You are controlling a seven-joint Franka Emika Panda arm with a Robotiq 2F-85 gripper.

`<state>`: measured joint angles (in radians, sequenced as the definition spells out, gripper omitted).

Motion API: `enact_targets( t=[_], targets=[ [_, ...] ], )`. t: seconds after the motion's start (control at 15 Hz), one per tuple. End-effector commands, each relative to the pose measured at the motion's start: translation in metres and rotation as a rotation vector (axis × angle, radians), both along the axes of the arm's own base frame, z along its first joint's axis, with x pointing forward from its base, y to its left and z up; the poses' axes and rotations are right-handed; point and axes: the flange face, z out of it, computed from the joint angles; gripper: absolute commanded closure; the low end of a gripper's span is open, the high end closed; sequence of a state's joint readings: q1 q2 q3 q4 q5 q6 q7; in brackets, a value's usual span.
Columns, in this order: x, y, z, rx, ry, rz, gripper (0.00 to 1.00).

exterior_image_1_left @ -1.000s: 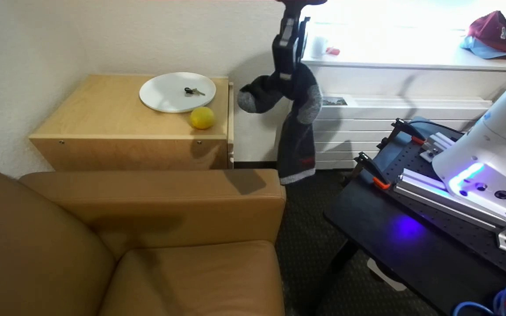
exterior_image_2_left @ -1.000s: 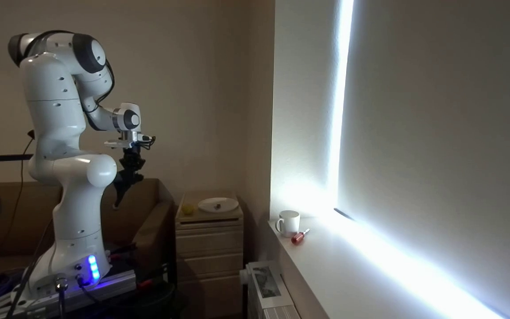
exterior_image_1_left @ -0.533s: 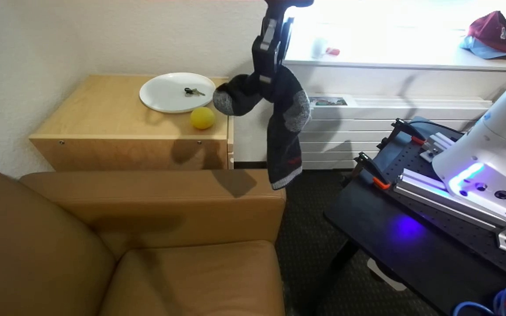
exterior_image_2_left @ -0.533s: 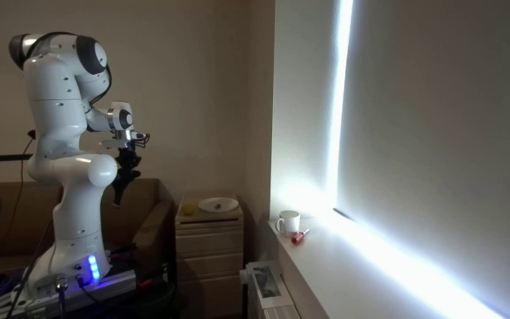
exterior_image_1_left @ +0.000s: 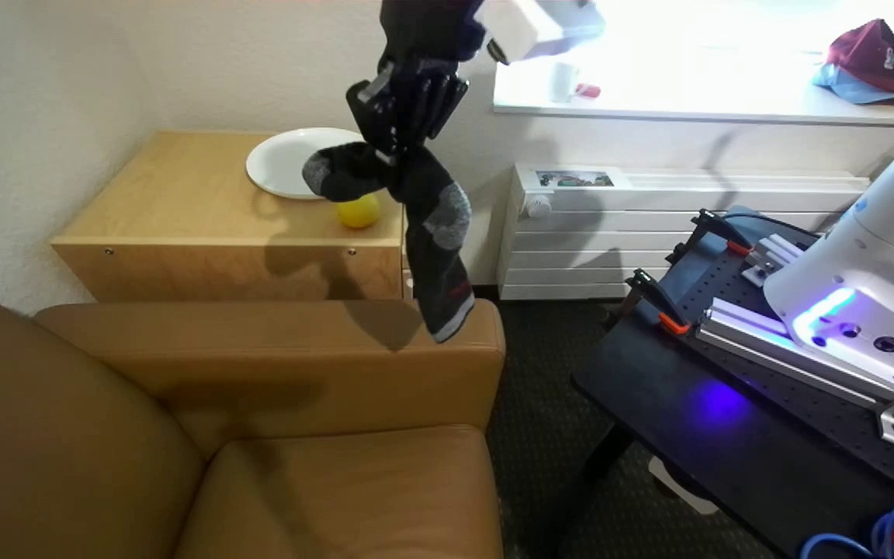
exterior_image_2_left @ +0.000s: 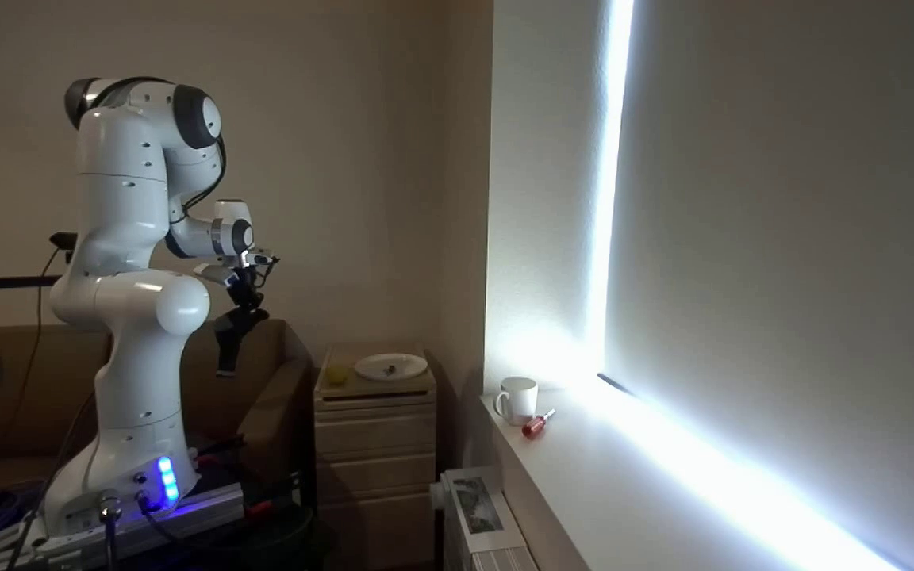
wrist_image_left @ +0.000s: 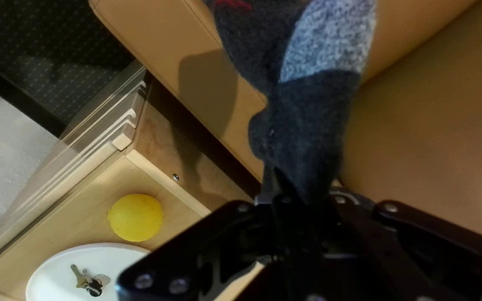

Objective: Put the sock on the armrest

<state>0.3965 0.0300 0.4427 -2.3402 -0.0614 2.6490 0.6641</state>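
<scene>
The dark grey sock [exterior_image_1_left: 438, 225] with lighter grey patches hangs limp from my gripper [exterior_image_1_left: 394, 155] in an exterior view. The gripper is shut on its middle, so a short end sticks out left and a long end hangs down. The sock also shows in an exterior view [exterior_image_2_left: 228, 349] and fills the upper middle of the wrist view [wrist_image_left: 308, 117]. The brown armrest [exterior_image_1_left: 245, 330] lies below; the long end overlaps its front part in the picture, and its shadow falls apart from it on the top. The armrest also shows in the wrist view [wrist_image_left: 161, 46].
A wooden side table [exterior_image_1_left: 183, 202] stands beyond the armrest. On it are a yellow lemon [exterior_image_1_left: 358, 211] and a white plate [exterior_image_1_left: 284, 167]; keys [wrist_image_left: 90, 281] lie on the plate. A white radiator [exterior_image_1_left: 695, 233] and a windowsill with a mug [exterior_image_2_left: 517, 399] are nearby.
My gripper has carried the sock leftward in an exterior view, from beyond the armrest's front end to over its front part. The gripper has also turned and tilted.
</scene>
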Motion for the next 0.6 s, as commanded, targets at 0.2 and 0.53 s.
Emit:
enact_targets(
  t=[0.2, 0.53],
  targets=[
    [0.023, -0.01, -0.056, -0.096, -0.019, -0.153, 0.97],
    [0.021, -0.012, -0.058, -0.075, -0.013, -0.145, 0.9]
  ],
)
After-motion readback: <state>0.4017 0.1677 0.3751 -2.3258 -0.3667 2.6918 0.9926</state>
